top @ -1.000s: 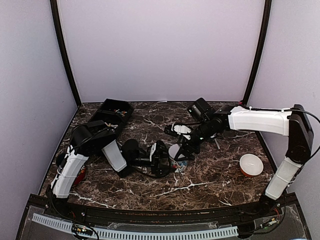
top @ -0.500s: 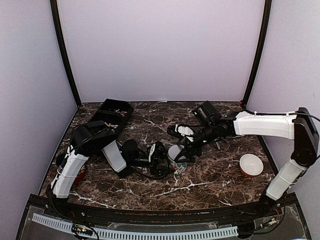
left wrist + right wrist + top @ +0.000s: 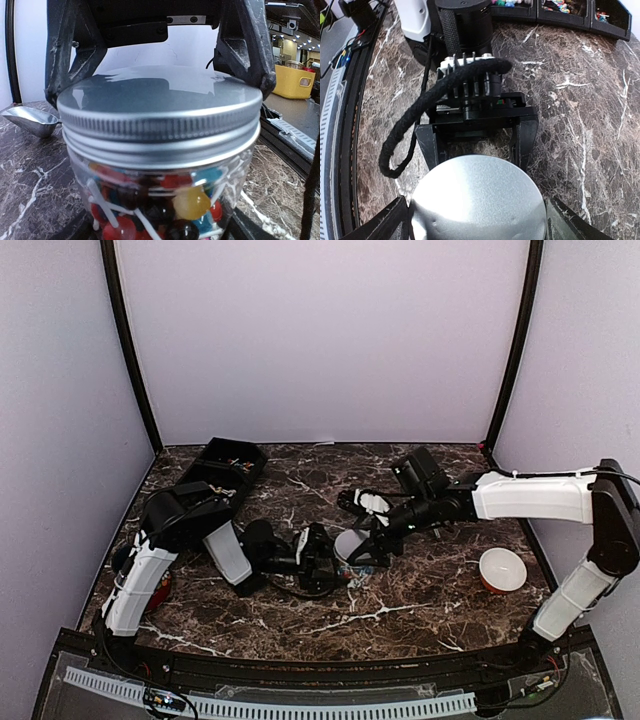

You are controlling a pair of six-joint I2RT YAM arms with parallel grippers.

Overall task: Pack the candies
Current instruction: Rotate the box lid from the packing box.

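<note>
A glass jar (image 3: pixel 241 175) of candies (image 3: pixel 192 202) fills the view — silver lid (image 3: pixel 160 100) on. A scoop (image 3: pixel 30 120) lies left on the tabletop (image 3: pixel 25 185).

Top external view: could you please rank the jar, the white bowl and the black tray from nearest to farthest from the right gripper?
Measured from the right gripper:
1. jar: directly beneath it, mid-table, its lid between the fingers.
2. white bowl: off to the right side, beside the right arm.
3. black tray: far-left back corner of the table.
</note>
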